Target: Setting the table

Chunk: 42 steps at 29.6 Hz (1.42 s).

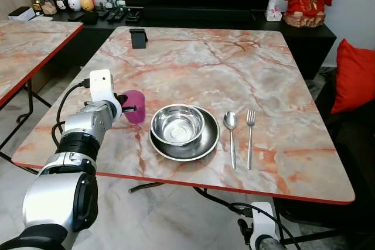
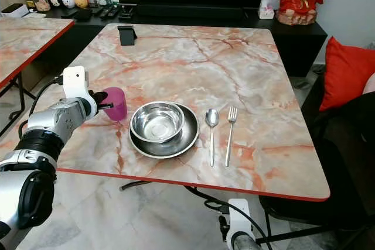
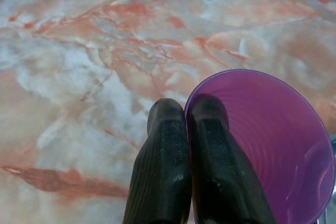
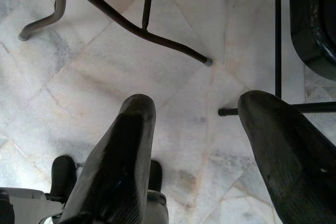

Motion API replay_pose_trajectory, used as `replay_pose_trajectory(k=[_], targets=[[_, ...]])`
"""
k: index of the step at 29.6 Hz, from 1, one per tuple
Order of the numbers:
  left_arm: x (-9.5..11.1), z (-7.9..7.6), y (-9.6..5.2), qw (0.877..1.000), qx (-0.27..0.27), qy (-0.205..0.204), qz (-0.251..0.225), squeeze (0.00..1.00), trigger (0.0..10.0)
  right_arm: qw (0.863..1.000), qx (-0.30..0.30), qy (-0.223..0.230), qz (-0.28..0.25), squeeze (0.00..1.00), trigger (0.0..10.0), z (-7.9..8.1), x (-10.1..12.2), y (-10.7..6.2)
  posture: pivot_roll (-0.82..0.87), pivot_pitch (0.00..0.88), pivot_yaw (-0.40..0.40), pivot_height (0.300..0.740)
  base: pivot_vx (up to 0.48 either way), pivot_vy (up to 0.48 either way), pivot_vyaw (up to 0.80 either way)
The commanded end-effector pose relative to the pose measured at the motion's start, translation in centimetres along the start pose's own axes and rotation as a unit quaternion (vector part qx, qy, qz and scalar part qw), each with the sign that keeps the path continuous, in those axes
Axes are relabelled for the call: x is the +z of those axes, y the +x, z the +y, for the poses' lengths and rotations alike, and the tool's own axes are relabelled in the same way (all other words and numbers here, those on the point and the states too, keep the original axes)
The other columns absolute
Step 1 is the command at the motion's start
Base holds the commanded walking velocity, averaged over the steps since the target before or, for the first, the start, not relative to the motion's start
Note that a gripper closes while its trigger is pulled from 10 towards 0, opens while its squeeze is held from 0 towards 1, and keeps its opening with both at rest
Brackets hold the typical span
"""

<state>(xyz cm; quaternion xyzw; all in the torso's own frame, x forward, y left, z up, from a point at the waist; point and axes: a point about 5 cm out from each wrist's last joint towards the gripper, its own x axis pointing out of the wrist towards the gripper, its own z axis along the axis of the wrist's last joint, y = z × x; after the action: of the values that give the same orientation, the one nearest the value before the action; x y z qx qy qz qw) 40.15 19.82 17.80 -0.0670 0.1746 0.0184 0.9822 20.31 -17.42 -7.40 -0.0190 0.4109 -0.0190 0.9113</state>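
Because a drink belongs beside the place setting, the purple cup [image 1: 135,106] is pinched at its rim by the left gripper [image 3: 186,124], at nine o'clock of the bowl [image 1: 177,124]; the right gripper [image 4: 202,129] is held wide apart, idle

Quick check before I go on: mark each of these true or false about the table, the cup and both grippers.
1. The left gripper pinches the purple cup by its rim. True.
2. The bowl sits inside the steel plate. True.
3. The fork lies between the plate and the spoon. False: the spoon is next to the plate, the fork beyond it.
4. The right gripper holds a knife. False: it hangs open above the floor, holding nothing.
5. The cup stands on the plate's right. False: on its left.
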Motion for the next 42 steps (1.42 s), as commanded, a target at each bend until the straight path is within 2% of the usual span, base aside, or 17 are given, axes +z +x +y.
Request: replay_pose_trajectory(k=[1, 11, 12, 13, 14, 20, 21, 22, 23, 33, 34, 35, 42], targets=[[-0.24, -0.25, 0.09, 1.000, -0.003, -0.006, 0.011, 0.00, 10.0, 1.000, -0.001, 0.002, 0.005, 0.00, 10.0, -0.05, -0.13, -0.01, -0.03, 0.000, -0.001, 0.740, 0.000, 0.000, 0.00], [-0.39, -0.35, 0.10, 1.000, -0.006, -0.008, 0.015, 0.00, 10.0, 1.000, -0.003, 0.004, 0.006, 0.00, 10.0, -0.02, -0.20, -0.03, -0.03, 0.000, 0.004, 0.740, 0.000, 0.000, 0.00], [-0.40, -0.34, 0.11, 1.000, -0.006, -0.006, 0.015, 0.16, 10.0, 1.000, -0.003, 0.004, 0.006, 0.00, 10.0, -0.01, -0.20, -0.03, -0.03, 0.000, 0.003, 0.740, 0.000, 0.000, 0.00], [-0.42, -0.35, 0.11, 1.000, -0.006, -0.005, 0.016, 0.16, 10.0, 1.000, -0.003, 0.004, 0.006, 0.00, 10.0, 0.00, -0.20, -0.03, -0.03, 0.000, 0.004, 0.740, 0.000, 0.000, 0.00], [-0.46, -0.37, 0.12, 1.000, -0.006, -0.005, 0.016, 0.46, 10.0, 1.000, -0.003, 0.005, 0.005, 0.00, 10.0, 0.02, -0.19, -0.02, -0.03, 0.000, 0.004, 0.740, 0.000, 0.000, 0.00], [-0.57, -0.42, 0.13, 1.000, -0.007, -0.005, 0.017, 0.45, 10.0, 1.000, -0.003, 0.005, 0.005, 0.00, 10.0, 0.03, -0.18, -0.02, -0.03, 0.000, 0.004, 0.740, 0.000, 0.000, 0.00], [-0.56, -0.42, 0.13, 1.000, -0.007, -0.004, 0.017, 0.61, 10.0, 1.000, -0.003, 0.005, 0.005, 0.00, 10.0, 0.02, -0.18, -0.02, -0.03, 0.000, 0.004, 0.740, 0.000, 0.000, 0.00], [-0.55, -0.42, 0.13, 1.000, -0.008, -0.004, 0.017, 0.61, 10.0, 1.000, -0.003, 0.005, 0.005, 0.00, 10.0, 0.03, -0.18, -0.02, -0.03, 0.000, 0.004, 0.740, 0.000, 0.000, 0.00], [-0.54, -0.42, 0.13, 1.000, -0.008, -0.003, 0.017, 1.00, 10.0, 1.000, -0.003, 0.005, 0.005, 0.00, 10.0, 0.03, -0.18, -0.02, -0.03, 0.000, 0.004, 0.740, 0.000, 0.000, 0.00], [-0.51, -0.48, 0.13, 1.000, -0.009, -0.001, 0.013, 1.00, 10.0, 1.000, -0.003, 0.004, 0.005, 0.00, 10.0, -0.01, -0.17, -0.02, -0.03, 0.000, 0.003, 0.740, 0.000, 0.000, 0.00], [-0.48, -0.49, 0.12, 1.000, -0.009, 0.001, 0.012, 0.58, 10.0, 1.000, -0.003, 0.004, 0.005, 0.00, 10.0, -0.01, -0.16, -0.02, -0.03, 0.000, 0.003, 0.740, 0.000, 0.000, 0.00], [-0.42, -0.50, 0.11, 1.000, -0.010, 0.001, 0.010, 0.00, 10.0, 1.000, -0.003, 0.004, 0.005, 0.00, 10.0, -0.01, -0.15, -0.01, -0.03, 0.000, 0.002, 0.740, 0.000, 0.000, 0.00], [0.14, -0.57, 0.00, 1.000, -0.012, 0.008, -0.004, 0.00, 10.0, 1.000, -0.001, 0.003, 0.005, 0.00, 10.0, -0.01, -0.12, -0.01, -0.02, 0.000, -0.001, 0.740, 0.000, 0.000, 0.00]])
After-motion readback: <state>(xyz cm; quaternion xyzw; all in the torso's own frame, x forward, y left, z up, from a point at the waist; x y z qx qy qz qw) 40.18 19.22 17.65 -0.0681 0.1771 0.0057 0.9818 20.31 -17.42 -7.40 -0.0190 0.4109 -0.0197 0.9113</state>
